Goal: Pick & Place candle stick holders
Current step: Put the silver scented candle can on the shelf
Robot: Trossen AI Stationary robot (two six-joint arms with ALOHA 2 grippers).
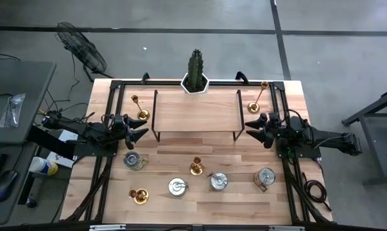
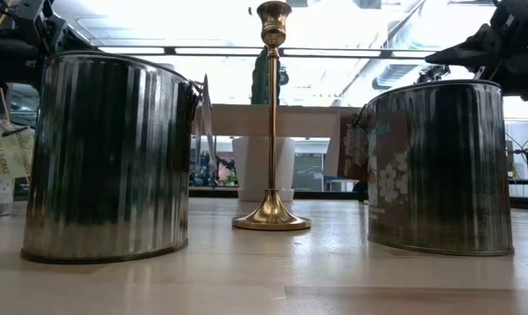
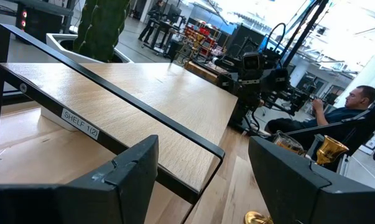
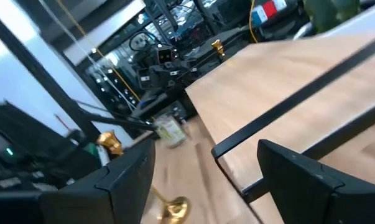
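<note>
Several gold candle stick holders stand upright on their round bases on the wooden table point(image 1: 199, 212): one at the far left point(image 1: 139, 109), one at the far right point(image 1: 257, 99), one in the middle point(image 1: 196, 167) point(image 2: 271, 114) and one at the near left point(image 1: 139, 196). My left gripper point(image 1: 144, 127) point(image 3: 203, 162) hangs open at the left end of the black-framed shelf point(image 1: 196, 112), with nothing between its fingers. My right gripper point(image 1: 248, 130) point(image 4: 206, 162) hangs open at the shelf's right end, also holding nothing. Both point level toward the shelf.
Several silver tins with round lids stand on the near half of the table point(image 1: 135, 160) point(image 1: 177, 187) point(image 1: 218, 181) point(image 1: 265, 177). A potted cactus point(image 1: 195, 70) stands behind the shelf. A person point(image 3: 355, 102) sits beyond the table's right side.
</note>
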